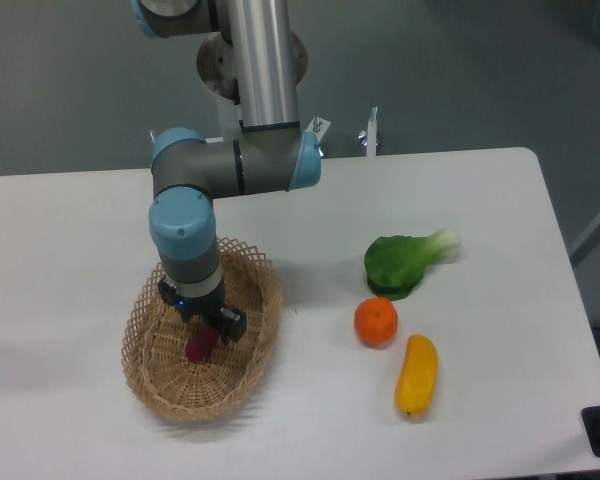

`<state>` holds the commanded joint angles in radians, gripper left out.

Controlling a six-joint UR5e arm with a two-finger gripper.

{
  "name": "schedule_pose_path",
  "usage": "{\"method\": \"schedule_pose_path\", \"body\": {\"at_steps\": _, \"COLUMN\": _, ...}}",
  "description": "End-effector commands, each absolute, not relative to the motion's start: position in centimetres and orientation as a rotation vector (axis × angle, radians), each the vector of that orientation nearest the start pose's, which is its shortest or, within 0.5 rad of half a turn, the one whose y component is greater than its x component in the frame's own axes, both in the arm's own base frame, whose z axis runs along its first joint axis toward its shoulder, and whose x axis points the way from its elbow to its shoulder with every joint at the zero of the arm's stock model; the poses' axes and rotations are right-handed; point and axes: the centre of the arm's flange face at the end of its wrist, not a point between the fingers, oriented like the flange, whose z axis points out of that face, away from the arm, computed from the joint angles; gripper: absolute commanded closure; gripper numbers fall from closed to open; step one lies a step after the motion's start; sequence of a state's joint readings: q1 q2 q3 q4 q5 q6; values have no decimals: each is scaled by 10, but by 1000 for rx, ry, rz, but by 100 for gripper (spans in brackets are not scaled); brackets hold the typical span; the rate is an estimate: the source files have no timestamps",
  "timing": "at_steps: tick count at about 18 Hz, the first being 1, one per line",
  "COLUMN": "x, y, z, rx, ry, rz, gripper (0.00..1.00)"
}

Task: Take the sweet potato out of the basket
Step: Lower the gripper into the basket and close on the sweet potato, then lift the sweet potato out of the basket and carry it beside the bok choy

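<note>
One arm reaches down from the top of the view into the basket (140, 350), which sits on the left half of the white table (310, 210). Its gripper (202, 325) is low inside the basket, right over the sweet potato (199, 345). Only the lower end of the potato shows, a dark magenta stub poking out below the gripper; the upper part is hidden behind the black fingers. The fingers stand on either side of the potato, one at the left and one at the right, and seem to touch it, but I cannot tell from this angle whether they are clamped on it or only set around it. The potato lies near the middle of the basket floor, and whether it is lifted off the weave cannot be told.

To the right, well apart from the basket, lie three other things: a green leafy vegetable (405, 260) with a pale stalk pointing right, an orange (376, 321) just below it, and a yellow vegetable (417, 375) just beside the orange, toward the front edge of the table.
</note>
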<state>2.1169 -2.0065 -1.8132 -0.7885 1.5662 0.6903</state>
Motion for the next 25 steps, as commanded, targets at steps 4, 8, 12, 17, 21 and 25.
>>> {"method": "schedule_pose_path", "body": {"at_steps": 4, "x": -196, "y": 580, "z": 220, "rx": -3032, "ry": 226, "rz": 100, "gripper": 87}}
{"method": "schedule_pose_path", "body": {"at_steps": 8, "x": -203, "y": 583, "z": 246, "rx": -2990, "ry": 265, "rz": 142, "gripper": 87}}
{"method": "schedule_pose_path", "body": {"at_steps": 12, "x": -224, "y": 587, "z": 284, "rx": -2940, "ry": 275, "rz": 201, "gripper": 87}}
{"method": "schedule_pose_path", "body": {"at_steps": 17, "x": -279, "y": 584, "z": 337, "rx": -2919, "ry": 244, "rz": 252, "gripper": 87}}
{"method": "schedule_pose_path", "body": {"at_steps": 21, "x": -346, "y": 558, "z": 379, "rx": -2979, "ry": 275, "rz": 211, "gripper": 87}}
{"method": "schedule_pose_path", "body": {"at_steps": 25, "x": -418, "y": 507, "z": 407, "rx": -2935, "ry": 288, "rz": 227, "gripper": 87}}
